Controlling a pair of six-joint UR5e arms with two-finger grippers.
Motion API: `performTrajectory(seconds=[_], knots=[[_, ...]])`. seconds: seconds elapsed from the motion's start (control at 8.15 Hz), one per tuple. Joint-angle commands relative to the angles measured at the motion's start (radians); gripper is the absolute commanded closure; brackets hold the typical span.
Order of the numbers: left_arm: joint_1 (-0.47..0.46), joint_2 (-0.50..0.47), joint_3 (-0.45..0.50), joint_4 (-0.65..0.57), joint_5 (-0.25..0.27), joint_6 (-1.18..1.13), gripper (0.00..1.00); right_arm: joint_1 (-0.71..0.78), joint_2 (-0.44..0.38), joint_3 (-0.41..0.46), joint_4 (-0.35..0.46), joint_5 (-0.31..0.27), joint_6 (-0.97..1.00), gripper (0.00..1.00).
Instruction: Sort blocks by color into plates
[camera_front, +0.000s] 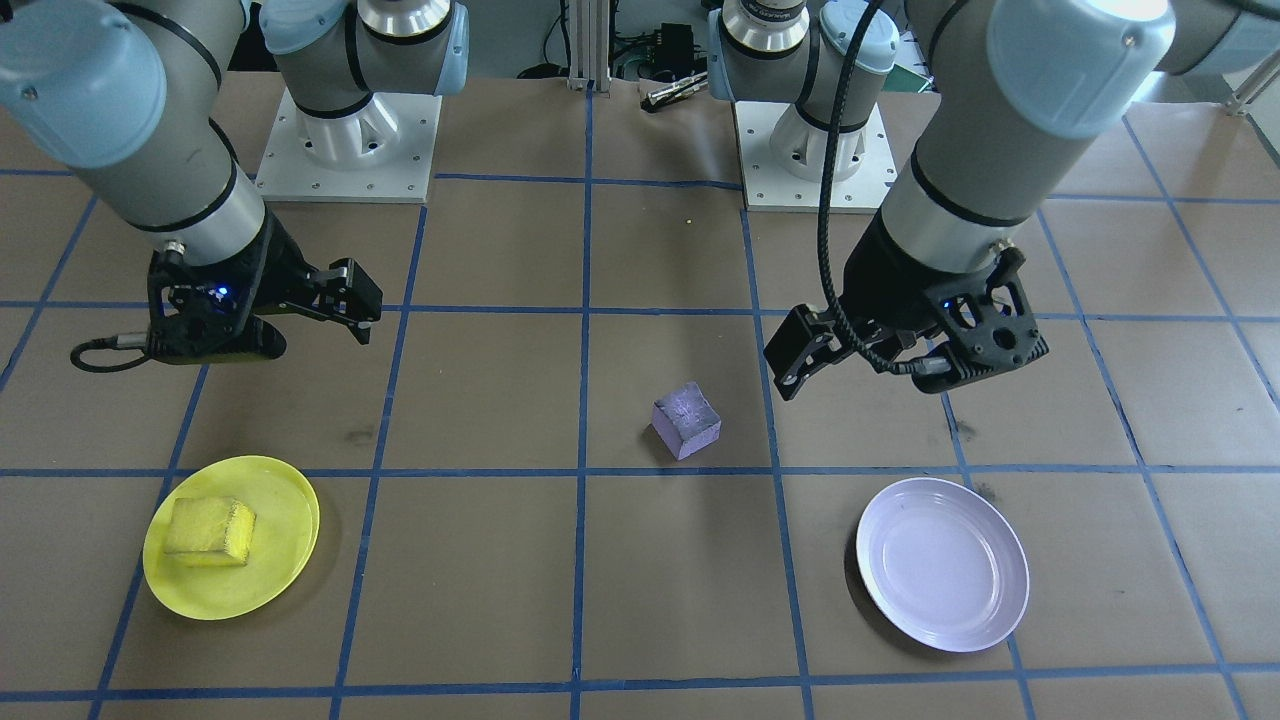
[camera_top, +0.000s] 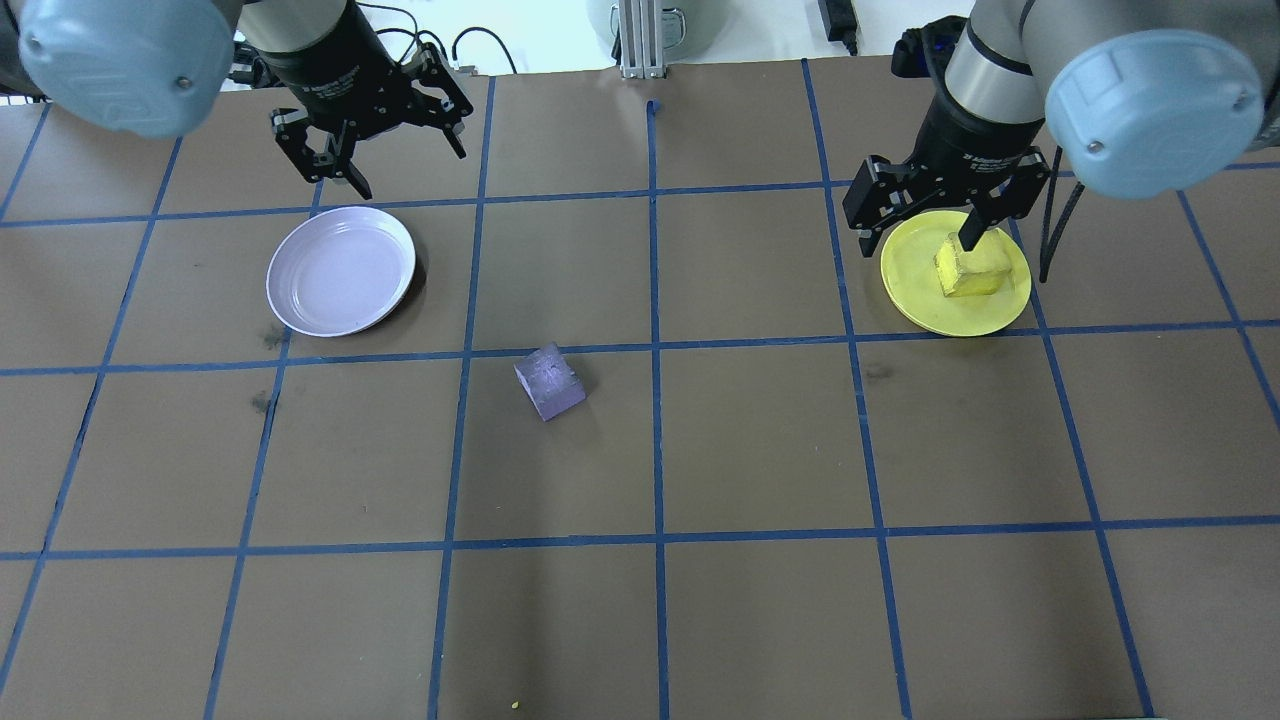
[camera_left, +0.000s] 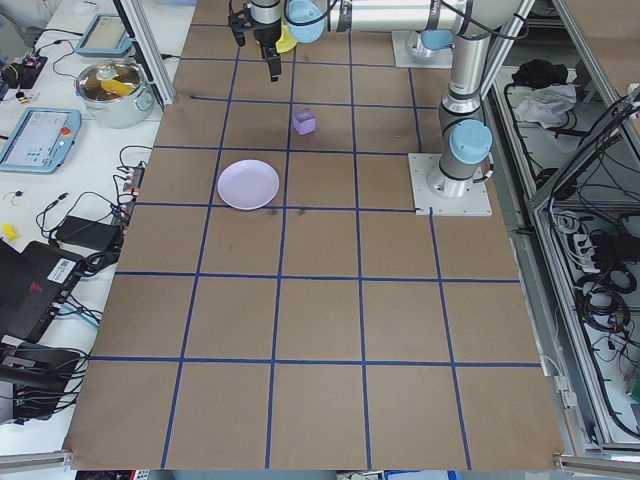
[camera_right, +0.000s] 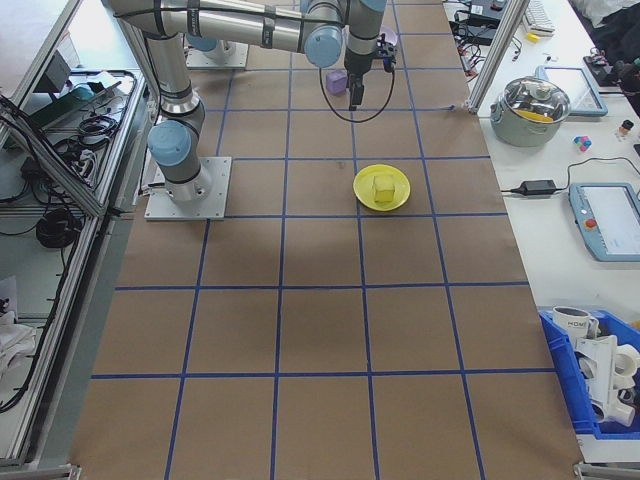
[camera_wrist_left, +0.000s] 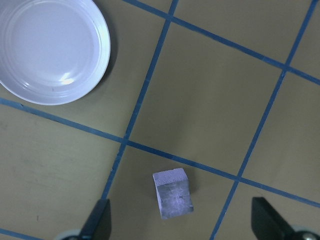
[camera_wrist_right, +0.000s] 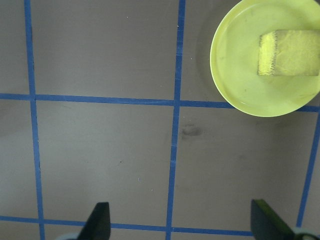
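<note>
Brown paper-covered table (camera_top: 760, 450), blue tape grid (camera_top: 655, 350); cluttered side benches (camera_left: 60, 150).

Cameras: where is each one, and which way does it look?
Front-facing: across the table, facing both arms, purple block central.
Overhead: behind the robot, looking down; left gripper near lavender plate.
Exterior left: table's end, lavender plate nearer.
Exterior right: opposite end, yellow plate nearer.
Left wrist: straight down, fingertips showing, purple block.
Right wrist: straight down, yellow block in its plate.
Front-facing and overhead share everything, mirrored.
</note>
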Motion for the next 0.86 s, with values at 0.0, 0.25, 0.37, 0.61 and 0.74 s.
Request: performTrajectory(seconds=[0.0,0.25,0.37,0.61,0.74], knots=[[-0.065,-0.102,-0.007,0.072,-0.004,-0.146,0.0,-0.003,-0.098,0.006,0.055,-0.04,-0.012,0.0],[-0.07,-0.131,-0.014,0.104,-0.003,-0.156,0.0,-0.002,-0.128,0.013,0.141,-0.04,-0.015,0.0],[-0.07,-0.133,-0.053,0.098,-0.003,-0.159,0.0,-0.002,-0.131,0.011,0.14,-0.043,-0.019,0.0],[-0.058,-0.125,-0.19,0.171,-0.001,-0.145,0.0,-0.003,-0.14,0.013,0.137,-0.069,-0.022,0.0],[-0.058,-0.128,-0.223,0.217,-0.001,-0.154,0.0,-0.003,-0.137,0.013,0.128,-0.06,-0.022,0.0]])
